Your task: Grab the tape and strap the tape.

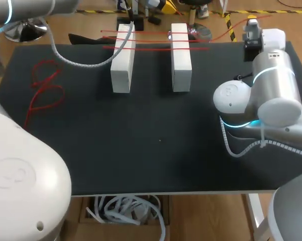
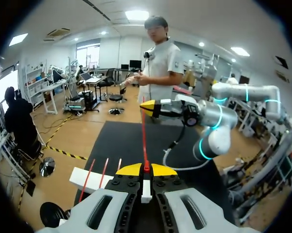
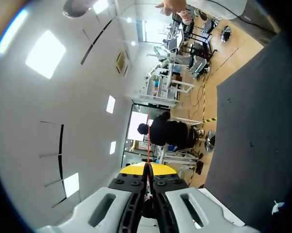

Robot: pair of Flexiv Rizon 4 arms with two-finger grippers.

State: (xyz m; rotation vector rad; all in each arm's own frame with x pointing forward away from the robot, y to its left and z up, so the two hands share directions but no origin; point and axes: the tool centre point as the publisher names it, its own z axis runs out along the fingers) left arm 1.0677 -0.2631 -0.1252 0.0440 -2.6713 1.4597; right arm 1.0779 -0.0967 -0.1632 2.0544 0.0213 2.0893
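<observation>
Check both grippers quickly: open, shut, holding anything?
Left gripper: shut on the red tape.
Right gripper: shut on the other end of the red tape.

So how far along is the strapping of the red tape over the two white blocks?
Done: red strips already lie across both white blocks. In hand: the left tool and the right tool are each shut on a red strand stretched between them. Left: laying this strand down, and probably the loose red tape heaped on the table beside the blocks.
</observation>
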